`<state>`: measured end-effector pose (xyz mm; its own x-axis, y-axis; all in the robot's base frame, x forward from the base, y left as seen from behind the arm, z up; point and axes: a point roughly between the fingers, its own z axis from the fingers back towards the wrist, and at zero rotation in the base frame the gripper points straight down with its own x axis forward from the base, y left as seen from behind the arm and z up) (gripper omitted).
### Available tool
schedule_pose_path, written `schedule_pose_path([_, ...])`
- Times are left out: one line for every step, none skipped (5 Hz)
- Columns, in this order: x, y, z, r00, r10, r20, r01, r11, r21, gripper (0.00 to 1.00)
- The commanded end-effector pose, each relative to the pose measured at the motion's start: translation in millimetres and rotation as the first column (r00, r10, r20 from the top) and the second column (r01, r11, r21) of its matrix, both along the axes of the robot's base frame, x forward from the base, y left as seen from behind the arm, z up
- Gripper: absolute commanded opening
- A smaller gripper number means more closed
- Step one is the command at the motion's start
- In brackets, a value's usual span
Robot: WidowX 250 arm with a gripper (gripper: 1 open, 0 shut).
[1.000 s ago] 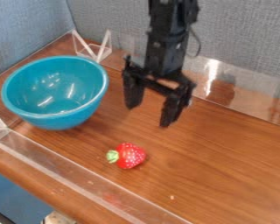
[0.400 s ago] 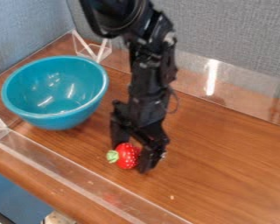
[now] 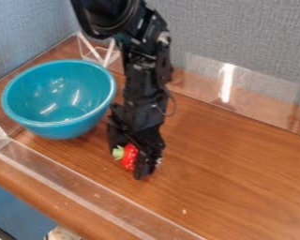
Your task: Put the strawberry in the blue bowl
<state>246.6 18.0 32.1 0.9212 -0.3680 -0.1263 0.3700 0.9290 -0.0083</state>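
arm bent low, end effector [image 3: 131, 156] open, pointing down

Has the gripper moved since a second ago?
Yes. The gripper has come down and toward the blue bowl, from above the table to astride the strawberry, jaws open.

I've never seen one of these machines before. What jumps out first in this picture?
A black robot arm reaches straight down at the middle of the wooden table, its end effector open with its fingers on either side of a small red strawberry. To the left sits a big glossy blue bowl, much wider than the berry and with nothing in it.
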Motion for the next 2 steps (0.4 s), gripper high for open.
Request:
schedule_pose_path([0.0, -2.5, 5.9, 0.998, -0.029, 0.056, 0.029, 1.000, 0.001, 0.00])
schedule_pose_path([-6.7, -10.1, 2.5, 0.996, -0.061, 0.069, 0.061, 0.998, -0.004, 0.00])
